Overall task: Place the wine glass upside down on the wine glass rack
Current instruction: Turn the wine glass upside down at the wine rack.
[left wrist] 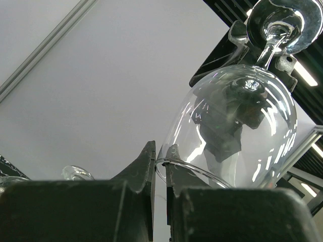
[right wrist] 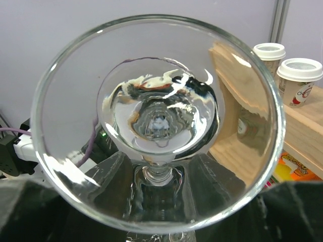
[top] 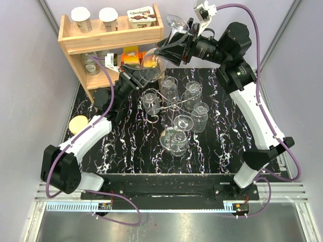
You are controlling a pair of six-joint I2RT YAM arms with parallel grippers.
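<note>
A clear wine glass [top: 154, 63] hangs in the air at the back of the table, tilted, foot [top: 176, 22] uppermost. My left gripper [top: 137, 75] is shut on its bowl rim; the left wrist view shows the fingers [left wrist: 146, 166] pinching the rim [left wrist: 174, 164]. My right gripper [top: 171, 48] stands around the stem just under the foot. In the right wrist view its fingers [right wrist: 108, 174] flank the stem [right wrist: 159, 174] with a small gap each side, behind the foot [right wrist: 156, 126]. The silver wire rack [top: 174, 105] stands mid-table, several glasses hanging on it upside down.
A wooden shelf [top: 111, 38] at the back left carries two lidded cups [top: 81, 17] and a yoghurt tub [top: 141, 15], with jars and packets below. A yellow lid [top: 79, 123] lies at the left edge of the black marbled mat [top: 126, 146].
</note>
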